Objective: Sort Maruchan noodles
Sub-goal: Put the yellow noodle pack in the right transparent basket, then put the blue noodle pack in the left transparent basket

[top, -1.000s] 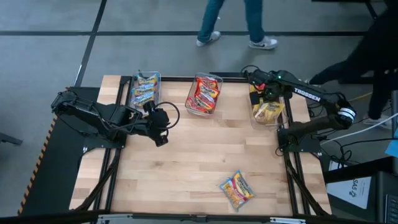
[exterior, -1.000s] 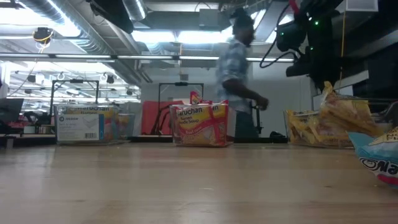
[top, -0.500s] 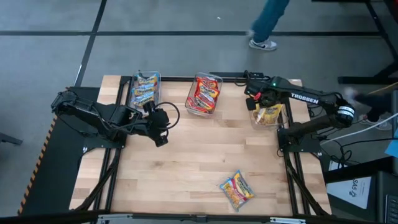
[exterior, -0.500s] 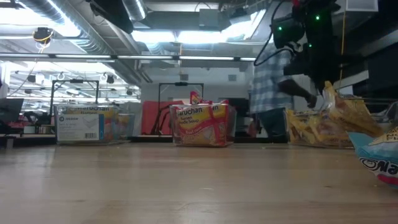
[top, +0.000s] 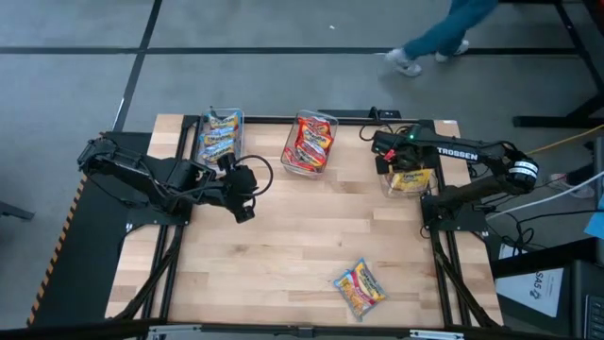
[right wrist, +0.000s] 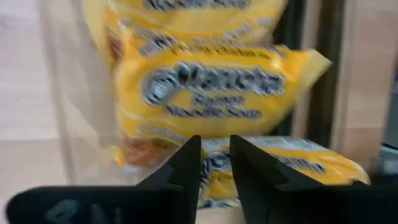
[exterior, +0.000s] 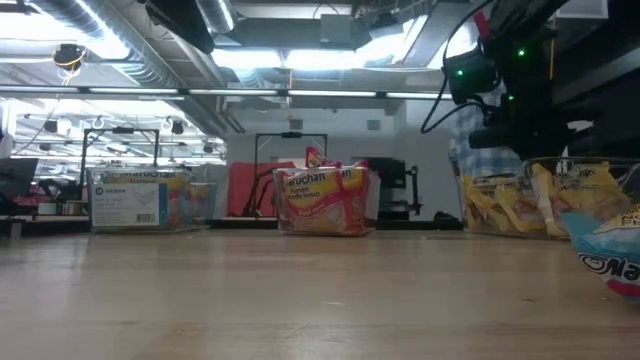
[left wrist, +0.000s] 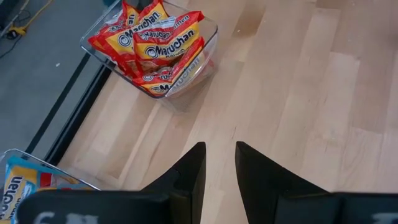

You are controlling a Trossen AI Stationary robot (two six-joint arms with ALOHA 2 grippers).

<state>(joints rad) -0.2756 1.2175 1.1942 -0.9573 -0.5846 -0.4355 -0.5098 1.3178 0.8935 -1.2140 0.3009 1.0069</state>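
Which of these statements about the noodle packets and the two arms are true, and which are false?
1. The red packets sit in the middle bin. True.
2. A blue packet lies loose on the table. True.
3. The left tool grips a packet. False: it hangs empty over bare wood.
4. The right tool is over the blue packets' bin. False: it is over the bin of yellow packets.
5. The table holds four bins. False: three.
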